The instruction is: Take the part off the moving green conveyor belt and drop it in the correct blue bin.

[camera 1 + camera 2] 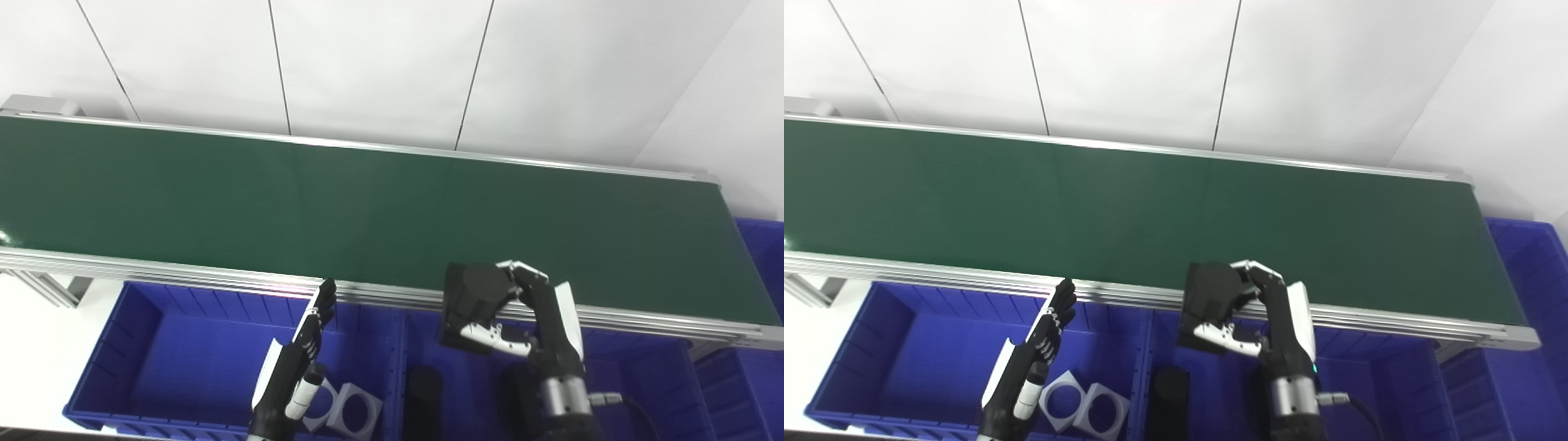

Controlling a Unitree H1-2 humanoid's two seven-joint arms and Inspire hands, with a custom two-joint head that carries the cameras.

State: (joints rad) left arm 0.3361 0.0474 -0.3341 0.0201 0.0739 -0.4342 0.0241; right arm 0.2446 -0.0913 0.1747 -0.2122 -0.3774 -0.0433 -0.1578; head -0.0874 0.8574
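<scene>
In the left eye view, our right hand [520, 312] has its fingers [528, 272] clamped on the black part [474, 297], a blocky piece with a round boss, held above the middle blue bin [465, 373] just in front of the conveyor belt [367, 208]; it looks rigid, smooth and probably fairly light, so gripping across its flat sides suits it. In the right eye view, our left hand [1029, 361] hovers over the left blue bin [906, 343], fingers straight and holding nothing, near two grey parts [1084, 404].
</scene>
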